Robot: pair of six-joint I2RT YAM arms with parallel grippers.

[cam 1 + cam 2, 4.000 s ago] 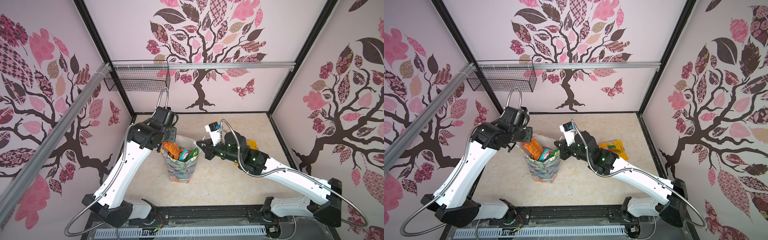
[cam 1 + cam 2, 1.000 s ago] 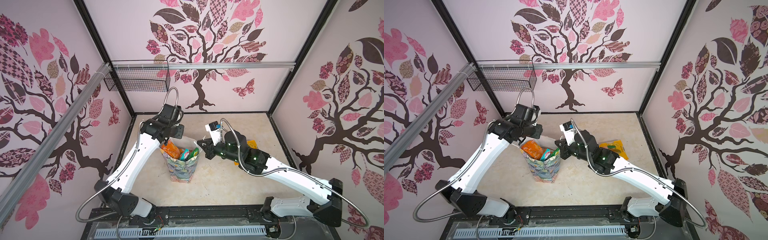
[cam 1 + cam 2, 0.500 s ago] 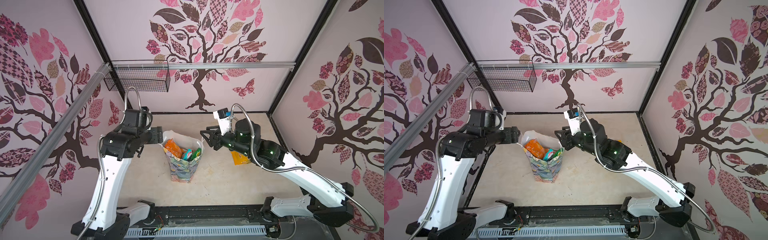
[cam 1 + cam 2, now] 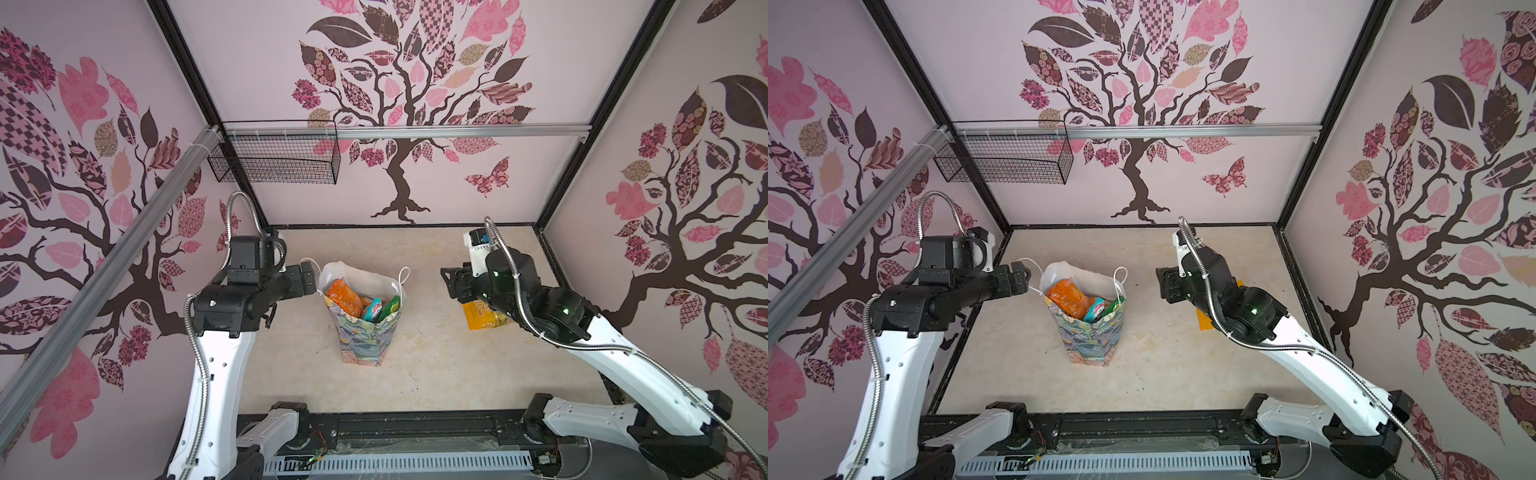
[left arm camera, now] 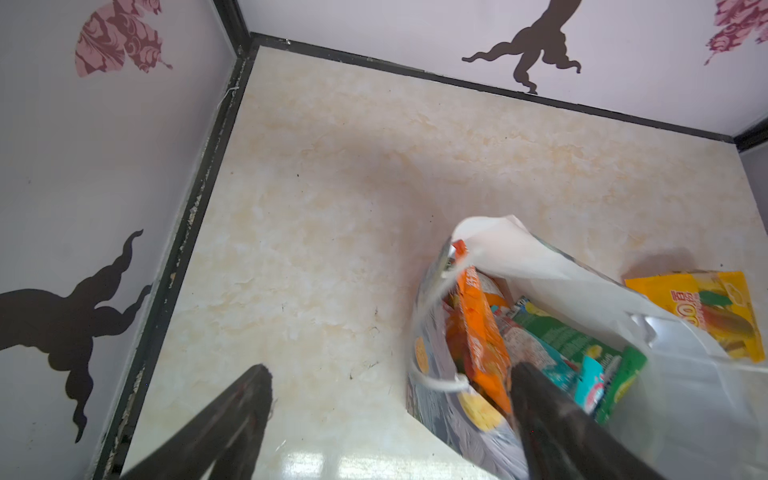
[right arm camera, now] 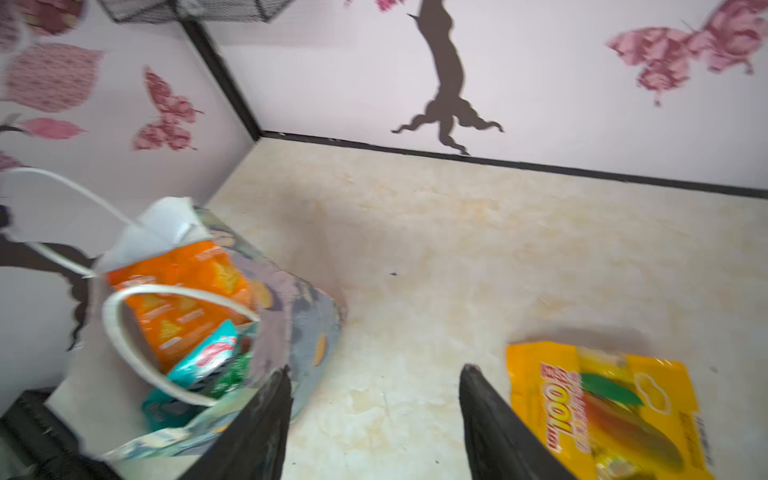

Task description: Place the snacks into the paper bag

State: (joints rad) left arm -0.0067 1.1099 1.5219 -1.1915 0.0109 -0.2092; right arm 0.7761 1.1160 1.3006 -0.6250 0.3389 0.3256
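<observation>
On the desk (image 4: 436,374), a central paper bag (image 4: 365,338) holds snacks (image 4: 344,297).
Wide, empty: left gripper (image 4: 309,279), right gripper (image 4: 450,284); yellow packet (image 4: 478,316) near right edge.

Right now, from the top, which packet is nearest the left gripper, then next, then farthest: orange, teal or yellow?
1. Orange packet, at the left of the bag.
2. Teal packet, in the middle of the bag.
3. Yellow packet, on the table, at the right.

I see a pale beige table (image 4: 436,365) with two things on it: a paper bag (image 4: 365,336) standing upright near the middle, and a yellow packet (image 4: 482,316) lying flat, well apart, to the right.
</observation>
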